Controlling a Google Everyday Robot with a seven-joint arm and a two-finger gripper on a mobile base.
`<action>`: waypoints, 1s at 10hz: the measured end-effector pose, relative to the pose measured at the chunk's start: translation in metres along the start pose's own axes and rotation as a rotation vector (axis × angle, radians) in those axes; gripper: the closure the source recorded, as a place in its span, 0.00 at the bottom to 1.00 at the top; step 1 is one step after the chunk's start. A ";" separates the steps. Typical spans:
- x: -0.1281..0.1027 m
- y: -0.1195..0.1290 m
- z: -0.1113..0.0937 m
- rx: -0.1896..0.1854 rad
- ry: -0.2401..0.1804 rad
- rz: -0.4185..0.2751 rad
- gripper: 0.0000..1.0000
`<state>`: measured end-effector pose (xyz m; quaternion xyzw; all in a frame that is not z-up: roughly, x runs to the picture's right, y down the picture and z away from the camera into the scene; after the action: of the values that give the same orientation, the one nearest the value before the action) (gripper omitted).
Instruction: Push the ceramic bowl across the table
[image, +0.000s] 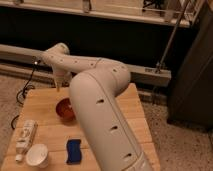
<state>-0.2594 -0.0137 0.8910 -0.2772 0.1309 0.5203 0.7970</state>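
The ceramic bowl (64, 108), reddish-brown and glossy, sits near the middle of the light wooden table (42, 102); my arm hides its right edge. My gripper (58, 88) hangs down from the white arm just beyond the bowl, on its far left side, above the table's back edge. It appears close to the bowl's far rim, but is not touching it. The thick white arm (102, 115) sweeps across the table's right half and hides what lies there.
A white paper cup (37, 156) stands at the front left. A white bottle (25, 137) lies along the left edge. A blue sponge (74, 150) lies in front of the bowl. A dark wall and rail run behind the table.
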 end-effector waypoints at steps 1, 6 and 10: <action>-0.001 0.002 0.007 -0.003 0.012 -0.005 0.35; 0.024 0.008 0.044 -0.019 0.119 0.002 0.35; 0.065 0.011 0.048 -0.022 0.180 0.025 0.35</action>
<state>-0.2458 0.0668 0.8942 -0.3301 0.1998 0.5045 0.7724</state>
